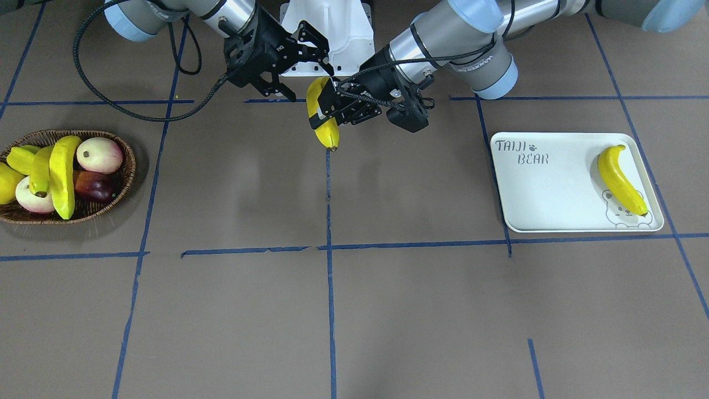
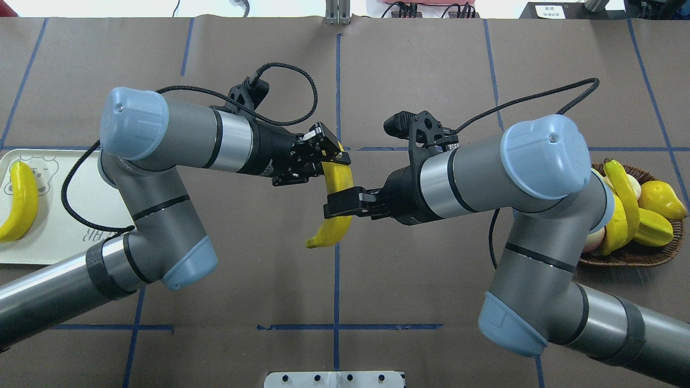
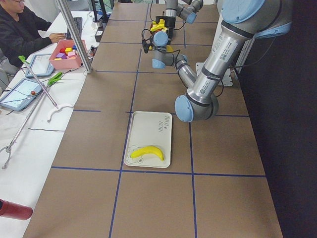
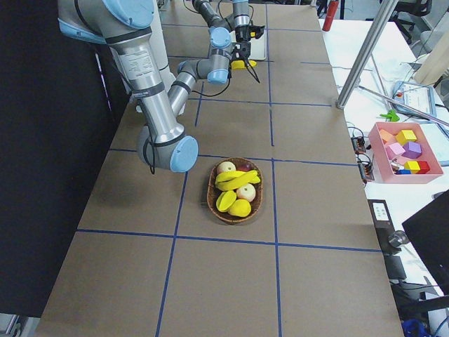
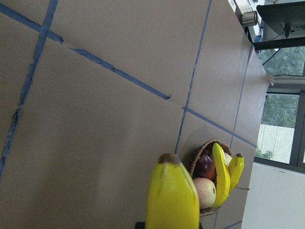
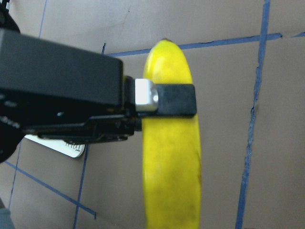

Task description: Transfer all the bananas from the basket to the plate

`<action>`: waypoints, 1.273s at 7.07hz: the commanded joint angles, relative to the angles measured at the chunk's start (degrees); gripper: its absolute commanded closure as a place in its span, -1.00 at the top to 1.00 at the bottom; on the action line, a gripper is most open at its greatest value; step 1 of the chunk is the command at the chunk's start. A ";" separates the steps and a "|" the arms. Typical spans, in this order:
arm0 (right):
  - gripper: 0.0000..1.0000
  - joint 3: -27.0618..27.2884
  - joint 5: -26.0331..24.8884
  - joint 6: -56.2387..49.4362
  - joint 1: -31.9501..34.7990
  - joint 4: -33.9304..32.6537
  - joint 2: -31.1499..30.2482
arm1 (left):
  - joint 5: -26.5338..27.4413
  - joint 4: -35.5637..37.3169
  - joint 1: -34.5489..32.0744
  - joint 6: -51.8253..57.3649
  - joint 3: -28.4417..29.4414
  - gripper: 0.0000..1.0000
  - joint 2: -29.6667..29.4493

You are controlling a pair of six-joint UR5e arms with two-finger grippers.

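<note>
The left jaws (image 1: pixel 320 117) clamp a glossy, curved banana (image 1: pixel 328 136) in mid-air, well apart from the woven basket (image 1: pixel 33 218). The right jaws (image 1: pixel 311 83) gape empty beside it. Two more bananas (image 1: pixel 62 177) lie in the basket, a fourth banana (image 1: pixel 620 180) on the white plate (image 1: pixel 554 194) far from it.

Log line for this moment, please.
left gripper shut on held banana over mid-table | right gripper open close by | plate: one banana | basket: two bananas
</note>
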 commanded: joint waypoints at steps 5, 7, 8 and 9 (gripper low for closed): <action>1.00 6.48 3.81 -20.15 13.48 -30.53 -4.84 | -7.64 11.22 -19.09 36.54 -4.50 -1.00 34.93; 1.00 5.51 3.72 -28.72 17.08 -36.61 -4.92 | -3.89 17.72 -19.19 43.87 -3.63 -1.00 37.32; 1.00 5.16 3.55 -30.85 17.71 -36.98 -5.80 | -1.95 17.83 -18.93 43.98 -2.84 -1.00 37.77; 1.00 3.33 3.37 -31.30 17.54 -36.55 -5.63 | -1.67 17.83 -18.93 43.98 -2.22 -1.00 37.78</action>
